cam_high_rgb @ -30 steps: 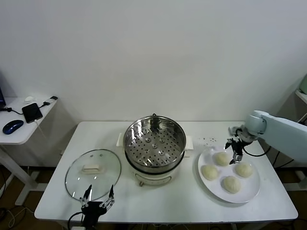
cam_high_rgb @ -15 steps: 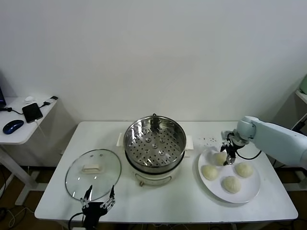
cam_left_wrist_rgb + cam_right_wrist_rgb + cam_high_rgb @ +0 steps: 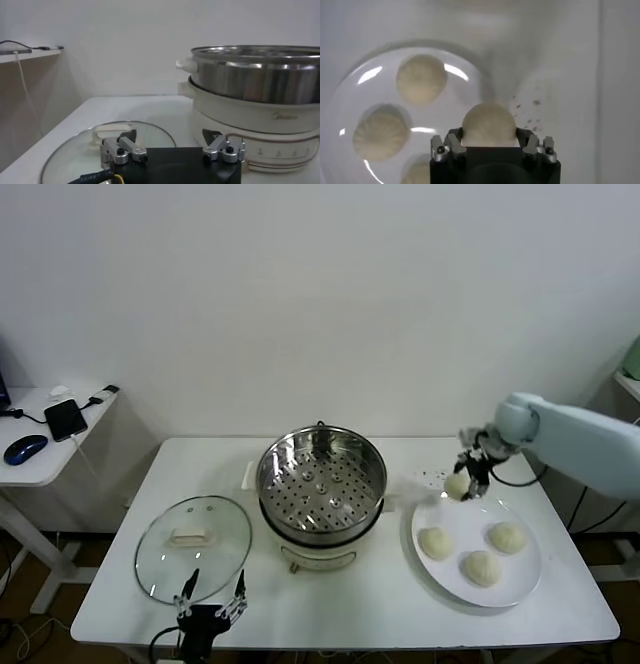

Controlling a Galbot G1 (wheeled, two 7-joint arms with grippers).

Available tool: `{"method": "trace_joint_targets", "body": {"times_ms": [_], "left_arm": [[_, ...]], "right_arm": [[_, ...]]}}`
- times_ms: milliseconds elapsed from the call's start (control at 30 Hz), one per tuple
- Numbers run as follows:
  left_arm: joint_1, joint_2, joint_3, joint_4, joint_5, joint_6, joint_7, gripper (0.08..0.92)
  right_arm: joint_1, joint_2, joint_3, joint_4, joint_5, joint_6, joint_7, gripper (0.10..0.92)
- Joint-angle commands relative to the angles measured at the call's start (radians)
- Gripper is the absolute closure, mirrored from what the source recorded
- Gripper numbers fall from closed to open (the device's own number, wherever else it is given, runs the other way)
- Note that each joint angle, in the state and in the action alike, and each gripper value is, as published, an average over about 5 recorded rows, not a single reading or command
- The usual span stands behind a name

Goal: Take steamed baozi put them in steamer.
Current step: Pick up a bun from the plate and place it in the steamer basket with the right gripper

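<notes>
Transfer step underway: right gripper (image 3: 462, 484) pinching one baozi (image 3: 457, 484), lifted above plate's (image 3: 520, 579) far-left rim, 3 left on plate; next needs carry left over steamer (image 3: 322, 484) w/ gentle release; left gripper (image 3: 212, 609) spread, parked near counter (image 3: 400, 604) edge.

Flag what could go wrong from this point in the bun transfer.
1. The right gripper pinches one baozi lifted above the plate; the soft dough might slip or dent during the carry.
2. The steamer has a tall steel wall; a low approach could knock the bun against its rim.
3. The left gripper, open, sits near the glass lid.
</notes>
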Motion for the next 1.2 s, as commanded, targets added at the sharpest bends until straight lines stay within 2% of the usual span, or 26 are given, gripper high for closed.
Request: {"method": "trace_joint_targets", "body": {"times_ms": [33, 233, 367, 533, 800, 1200], "left_arm": [[-0.001, 0.001, 0.016, 0.002, 0.010, 0.001, -0.001, 0.177], [0.002, 0.004, 0.034, 0.003, 0.017, -0.003, -0.005, 0.177], [0.007, 0.003, 0.045, 0.000, 0.023, -0.005, -0.007, 0.177], [0.011, 0.003, 0.050, 0.002, 0.027, -0.011, -0.009, 0.177], [0.019, 0.008, 0.047, -0.006, 0.028, -0.016, -0.011, 0.177], [0.017, 0.009, 0.049, -0.013, 0.029, -0.023, -0.013, 0.177]], "right_arm": [[0.398, 0.229, -0.125, 0.207, 0.074, 0.243, -0.055, 0.321], [0.321, 0.377, -0.123, 0.235, -0.006, 0.516, -0.062, 0.321], [0.187, 0.406, -0.082, 0.167, -0.214, 0.677, -0.044, 0.321], [-0.004, 0.443, 0.029, -0.012, -0.453, 0.824, -0.013, 0.321], [-0.217, 0.524, 0.154, -0.290, -0.624, 0.867, 0.023, 0.323], [-0.303, 0.626, 0.245, -0.545, -0.652, 0.879, 0.065, 0.321]]}}
